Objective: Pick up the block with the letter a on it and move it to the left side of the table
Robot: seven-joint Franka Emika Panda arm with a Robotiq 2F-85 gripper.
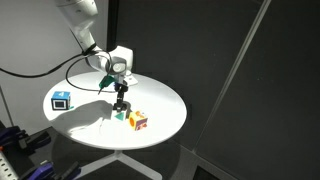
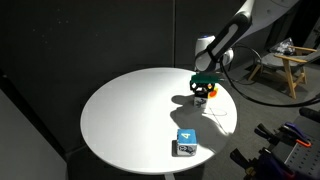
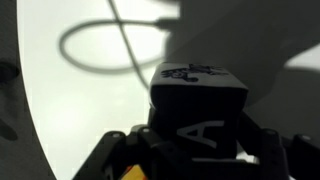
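Wrist view: your claw (image 3: 195, 160) sits low over the table (image 3: 70, 110), and the A block (image 3: 200, 95) fills the space between its two fingers (image 3: 118, 155). One dark finger shows at the lower left of the block and the other at the lower right. The block's dark top with the letter A and its pale side with a drawing point toward the camera.

The jaws stand partly open, straddling the block. Shadow hides the pads, so you cannot tell whether they press on its sides or stand just clear, and a firm hold is not confirmed.

The block is a cube with no long axis. What matters is that it lies directly below and between the fingers, square to them as far as the view shows.

In both exterior views the claw (image 1: 121, 100) points straight down onto the block (image 1: 121, 113), which rests on the table near the edge closest to the arm. A yellow cube (image 1: 138, 121) stands just beside it, and a sliver of yellow shows by the left finger in the wrist view. A blue cube (image 2: 186, 142) lies well apart. You probably need to close fully, then lift straight up to clear the yellow cube.
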